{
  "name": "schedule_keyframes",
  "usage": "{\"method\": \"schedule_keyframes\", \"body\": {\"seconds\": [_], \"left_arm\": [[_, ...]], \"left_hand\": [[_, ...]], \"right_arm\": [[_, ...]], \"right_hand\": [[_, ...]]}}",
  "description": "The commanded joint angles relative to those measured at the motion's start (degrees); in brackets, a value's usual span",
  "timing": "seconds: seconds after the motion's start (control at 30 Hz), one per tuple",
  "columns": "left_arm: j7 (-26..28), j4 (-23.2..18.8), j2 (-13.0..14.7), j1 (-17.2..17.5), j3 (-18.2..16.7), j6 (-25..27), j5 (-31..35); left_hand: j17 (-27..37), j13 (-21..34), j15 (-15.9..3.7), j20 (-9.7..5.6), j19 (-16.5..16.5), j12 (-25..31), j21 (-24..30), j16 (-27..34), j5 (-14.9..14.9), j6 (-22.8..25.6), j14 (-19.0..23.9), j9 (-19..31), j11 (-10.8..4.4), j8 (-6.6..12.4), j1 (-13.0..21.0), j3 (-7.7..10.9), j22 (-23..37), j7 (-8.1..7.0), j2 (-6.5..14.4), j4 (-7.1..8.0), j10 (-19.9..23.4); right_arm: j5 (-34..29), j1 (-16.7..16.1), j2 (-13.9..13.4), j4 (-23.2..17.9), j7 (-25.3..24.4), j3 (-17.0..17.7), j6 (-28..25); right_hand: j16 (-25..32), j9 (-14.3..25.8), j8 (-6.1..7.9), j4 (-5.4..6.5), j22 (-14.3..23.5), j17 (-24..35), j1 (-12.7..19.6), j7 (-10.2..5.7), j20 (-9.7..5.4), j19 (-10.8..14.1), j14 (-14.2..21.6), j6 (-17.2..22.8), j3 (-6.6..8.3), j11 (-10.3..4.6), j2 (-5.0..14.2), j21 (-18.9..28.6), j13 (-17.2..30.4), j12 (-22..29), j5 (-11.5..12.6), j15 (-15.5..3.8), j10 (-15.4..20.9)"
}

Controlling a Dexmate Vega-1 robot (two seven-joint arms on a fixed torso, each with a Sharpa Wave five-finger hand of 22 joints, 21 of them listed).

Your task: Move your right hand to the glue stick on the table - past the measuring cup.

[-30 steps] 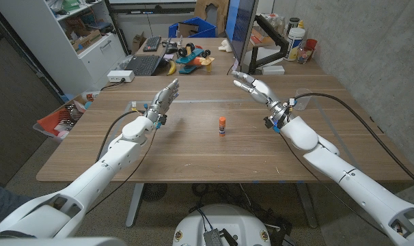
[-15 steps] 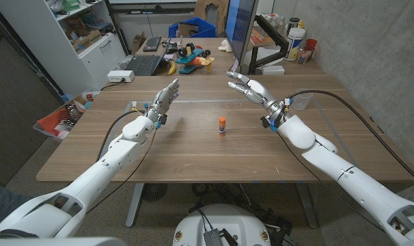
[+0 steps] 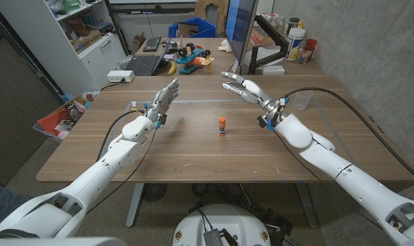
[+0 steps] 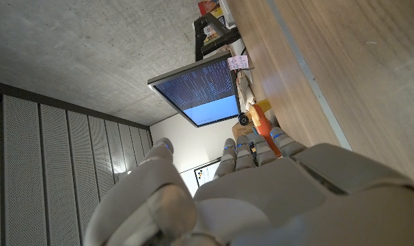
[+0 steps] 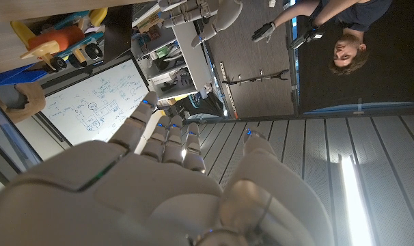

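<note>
Glue stick [image 3: 222,126] is positioned upright on the wooden table [image 3: 193,154], near its centre and between the two arms. Left hand [image 3: 164,98] is raised beyond it, fingers extended, nothing held. Right hand [image 3: 243,88] is raised above the table, fingers spread, nothing held. Measuring cup [image 3: 300,102] is located behind the right forearm.

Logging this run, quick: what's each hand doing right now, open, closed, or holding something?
Left hand: open, fingers extended, holding nothing.
Right hand: open, fingers apart, raised above the table beyond the glue stick, holding nothing.
</note>
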Motion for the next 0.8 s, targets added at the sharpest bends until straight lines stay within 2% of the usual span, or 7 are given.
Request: {"method": "schedule_keyframes", "body": {"seconds": [0.03, 0.8], "left_arm": [[-0.2, 0.0, 0.0, -0.1, 0.0, 0.0, 0.0], [-0.1, 0.0, 0.0, -0.2, 0.3, 0.5, 0.1]], "left_hand": [[0.3, 0.1, 0.46, 0.57, -0.3, 0.2, -0.1, 0.2, -0.1, 0.6, 0.0, 0.3, 0.12, 0.25, -0.2, 0.04, 0.1, 0.1, 0.4, -0.42, 0.1], [0.3, 0.0, 0.71, 0.51, -0.2, 0.2, -0.2, 0.2, -0.1, 0.7, -0.1, 0.3, 0.35, 0.21, -0.3, 0.09, 0.1, 0.38, 0.8, -0.64, -0.2]], "right_arm": [[-3.0, 0.8, -0.5, -1.3, 0.3, -1.0, -1.5], [-6.3, 2.5, -1.1, -2.2, 1.0, -3.0, -4.2]], "right_hand": [[-0.4, 0.1, -0.16, -0.35, 0.1, 0.0, 0.1, -0.27, -0.29, 0.0, 0.3, 0.3, 0.21, -0.13, -0.66, 0.2, 0.2, -0.3, 0.4, -0.16, 0.2], [-0.5, 0.1, -0.13, -0.48, 0.1, 0.0, 0.2, -0.35, -0.28, -0.2, 0.4, 0.6, 0.28, -0.03, -0.69, 0.2, 0.2, -0.3, 0.5, -0.21, 0.3]]}}
